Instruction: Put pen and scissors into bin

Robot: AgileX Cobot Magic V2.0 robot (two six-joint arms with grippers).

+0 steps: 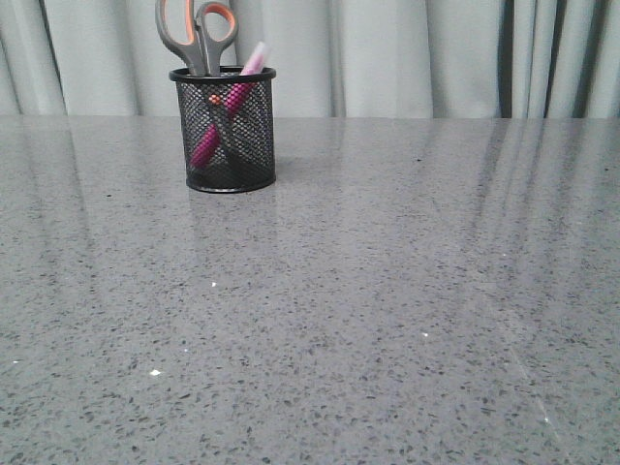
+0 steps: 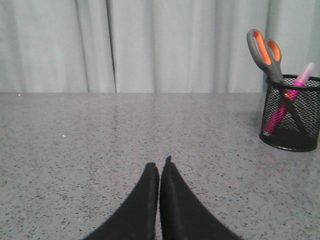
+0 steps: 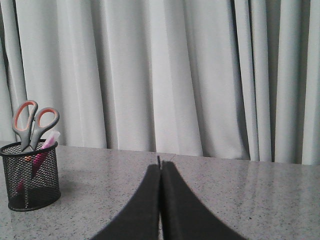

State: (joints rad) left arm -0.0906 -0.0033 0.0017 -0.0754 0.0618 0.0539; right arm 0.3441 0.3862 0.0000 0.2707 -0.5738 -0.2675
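Black wire mesh forms the bin (image 1: pixel 225 131), a small cylindrical cup with a solid rim that stands upright left of centre on the speckled grey table (image 1: pixel 387 291), close to the pale pleated curtain (image 1: pixel 407 53) behind it. Both task objects are already inside it. The scissors (image 1: pixel 199 34) stand blades down, their grey handles with orange-lined loops rising well above the rim on the left side of the cup; the orange pivot dot shows through the mesh just below the rim. The pen (image 1: pixel 232 97), magenta with a pale translucent cap, leans diagonally, its lower end at the left of the cup's floor and its capped end projecting over the rim at the right, so that it crosses the scissor blades inside the mesh.

Neither arm appears in the front view. In the left wrist view the left gripper (image 2: pixel 160 167) hangs low over bare tabletop with its two black fingers pressed together and nothing between them, well apart from the bin (image 2: pixel 292 120), scissors (image 2: pixel 265 52) and pen (image 2: pixel 300 82). In the right wrist view the right gripper (image 3: pixel 159 165) is likewise closed tight on nothing, the bin (image 3: pixel 30 175), scissors (image 3: pixel 32 122) and pen (image 3: pixel 50 140) standing well off to its side.
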